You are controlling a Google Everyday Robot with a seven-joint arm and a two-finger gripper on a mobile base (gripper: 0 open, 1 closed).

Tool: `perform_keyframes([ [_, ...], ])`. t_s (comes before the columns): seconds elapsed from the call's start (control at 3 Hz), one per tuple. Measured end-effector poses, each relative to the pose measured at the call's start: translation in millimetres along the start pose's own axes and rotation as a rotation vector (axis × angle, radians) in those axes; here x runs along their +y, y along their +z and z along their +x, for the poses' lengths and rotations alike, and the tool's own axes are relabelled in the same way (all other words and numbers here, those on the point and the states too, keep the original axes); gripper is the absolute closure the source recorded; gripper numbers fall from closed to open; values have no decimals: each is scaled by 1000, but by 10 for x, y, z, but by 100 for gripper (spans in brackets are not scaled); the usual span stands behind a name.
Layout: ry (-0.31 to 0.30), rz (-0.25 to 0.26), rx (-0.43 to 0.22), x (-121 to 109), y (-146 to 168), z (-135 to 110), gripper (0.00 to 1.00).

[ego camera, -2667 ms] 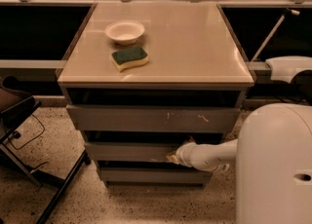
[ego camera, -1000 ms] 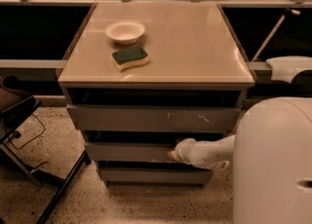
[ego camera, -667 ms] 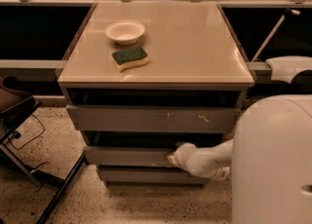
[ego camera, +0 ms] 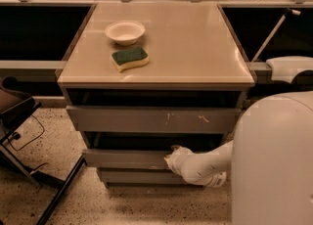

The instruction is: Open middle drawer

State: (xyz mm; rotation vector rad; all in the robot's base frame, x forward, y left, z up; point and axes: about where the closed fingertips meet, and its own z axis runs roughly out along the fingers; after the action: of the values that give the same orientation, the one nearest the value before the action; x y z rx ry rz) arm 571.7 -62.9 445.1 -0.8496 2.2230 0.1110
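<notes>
The robot's white body point(ego camera: 274, 160) fills the frame's 4 o'clock corner, nearest of all. From it a white arm point(ego camera: 208, 164) reaches toward 9 o'clock and ends in the tool point(ego camera: 172, 158), which sits against the upper edge of the middle drawer point(ego camera: 124, 159), toward the right of the part of its front that shows. The tool touches the drawer there, but whether it is clamped on that edge or only pressed to it cannot be told.

The middle drawer lies with its long axis level, running from 9 to 3 o'clock, and its flat grey front faces 6 o'clock, toward the camera. A dark gap shows above it, and its front appears to stand slightly forward of the bottom drawer front point(ego camera: 137, 176) just below. The arm hides its right end.

At 12 o'clock from it is the top drawer front point(ego camera: 122, 120), marked with white scratches point(ego camera: 168, 117) right of centre. At 8 o'clock a black chair frame point(ego camera: 19, 116) stands on the speckled floor point(ego camera: 98, 204).

Above the drawers lies the beige counter point(ego camera: 195, 48). A green-topped yellow sponge point(ego camera: 129, 58) rests on its left half, and a white bowl point(ego camera: 125, 32) stands upright near the sponge at 12 o'clock from it, apart from it.
</notes>
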Motion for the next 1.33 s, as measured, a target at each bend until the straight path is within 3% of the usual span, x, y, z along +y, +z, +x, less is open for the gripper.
perform_keyframes([
  [0.33,17,17,11,118,-109,112,100],
  [0.67,18,15,8,136,-111,94,81],
  [1.33,18,15,8,136,-111,94,35],
])
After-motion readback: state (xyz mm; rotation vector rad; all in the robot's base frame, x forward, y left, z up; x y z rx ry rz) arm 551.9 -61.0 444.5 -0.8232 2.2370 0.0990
